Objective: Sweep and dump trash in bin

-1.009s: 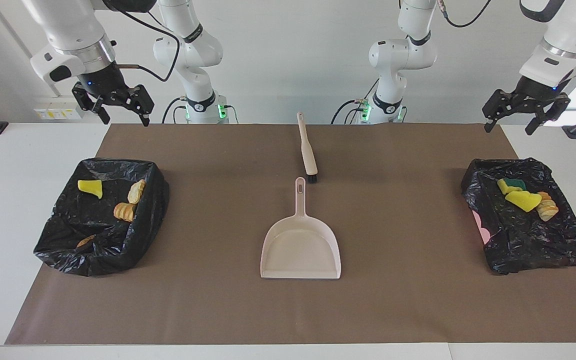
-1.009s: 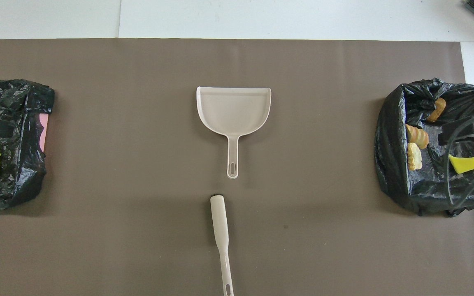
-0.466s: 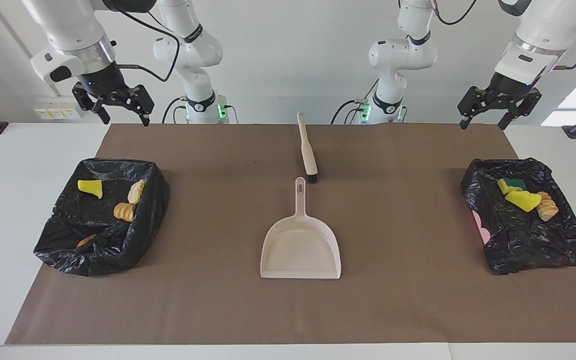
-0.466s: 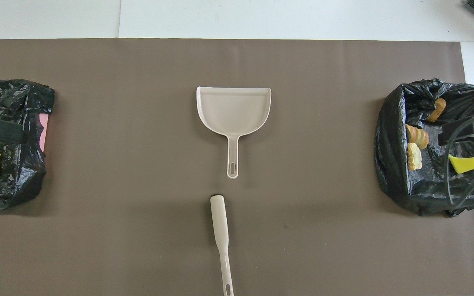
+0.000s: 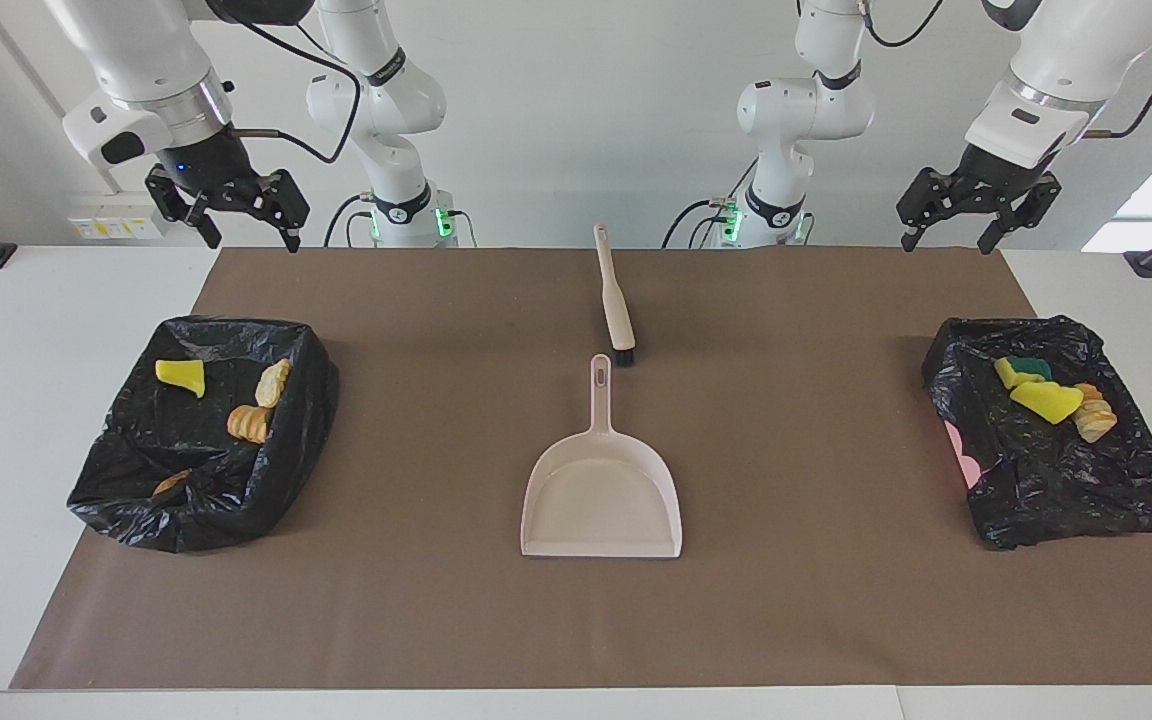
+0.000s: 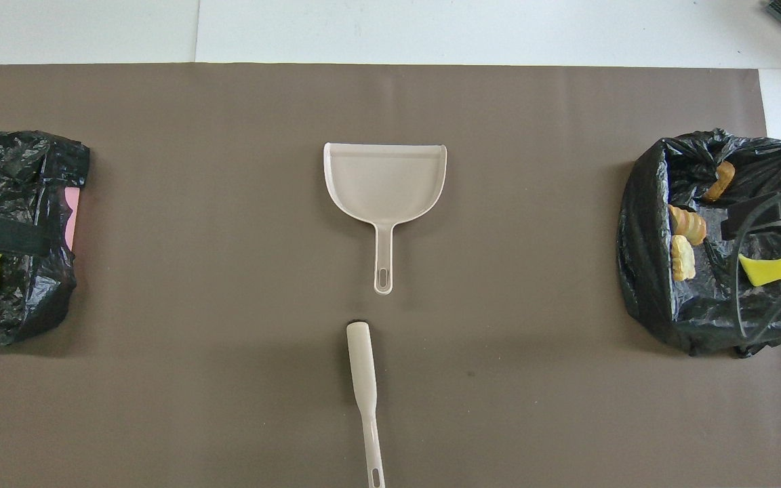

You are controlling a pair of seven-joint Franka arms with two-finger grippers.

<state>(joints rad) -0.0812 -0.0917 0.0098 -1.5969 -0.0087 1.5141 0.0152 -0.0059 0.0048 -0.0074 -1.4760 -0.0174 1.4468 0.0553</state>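
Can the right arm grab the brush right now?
Probably yes. The right gripper hangs open and empty high above the bin at its end, and the brush lies alone on the mat, apart from the dustpan, handle toward the robots.

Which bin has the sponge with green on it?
The bin at the left arm's end of the table. Its sponge is yellow and green; the other bin holds only a plain yellow piece and bread lumps.
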